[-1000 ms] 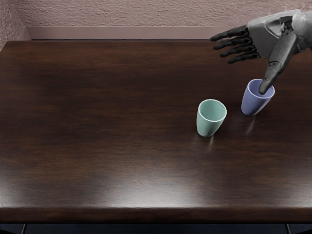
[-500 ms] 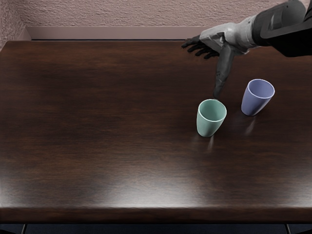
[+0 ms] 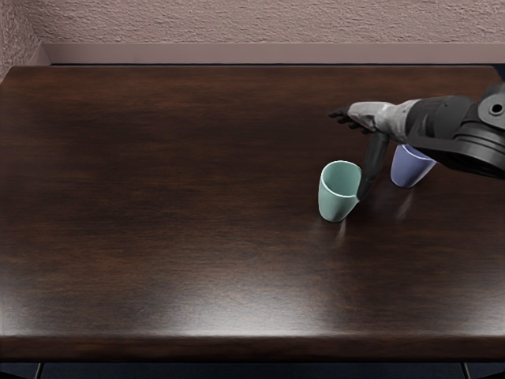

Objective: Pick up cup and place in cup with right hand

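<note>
My right hand (image 3: 351, 154) reaches in from the right edge, its fingers spread behind the green cup and its thumb pointing down toward the front. The green cup (image 3: 338, 204) stands upright on the table, with the thumb overlapping its right rim; whether they touch, I cannot tell. Nothing is held. Just right of the thumb is the blue-violet cup (image 3: 409, 167), also upright, its top largely hidden under my right wrist and forearm.
The dark wooden table (image 3: 158, 197) spans the picture, its front edge near the bottom. Behind it runs a pinkish textured wall (image 3: 197, 24).
My right hand first swept left from above the blue-violet cup, then came forward and lower, bringing its thumb to the green cup's right side. Both cups stayed put.
</note>
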